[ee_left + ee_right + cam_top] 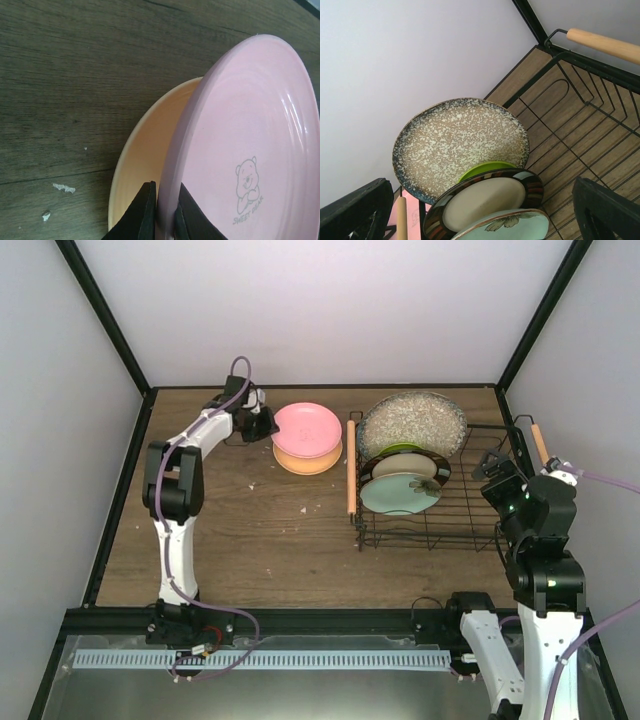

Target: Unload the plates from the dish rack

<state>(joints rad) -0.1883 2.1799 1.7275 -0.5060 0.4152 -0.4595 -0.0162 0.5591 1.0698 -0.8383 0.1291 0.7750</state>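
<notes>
The black wire dish rack [470, 525] stands right of centre with wooden rod handles. In it stand the speckled grey plate [414, 423], the lime green plate [398, 449], the cream plate with dark rim [405, 468] and the mint flower plate [400, 493]. They also show in the right wrist view: speckled [455, 142], green [482, 170], cream [482, 202], mint [507, 227]. The pink plate [307, 427] is held tilted above the pale orange plate [305, 462] on the table. My left gripper [164, 215] is shut on the pink plate's rim [250, 135], above the orange plate [145, 150]. My right gripper [482, 210] is open over the rack's right side.
The wooden table [250, 530] is bounded by white walls and a black frame. The rack's left wooden handle [350, 478] lies between the pink and orange plates and the rack. Its right handle [602, 44] is beside my right gripper.
</notes>
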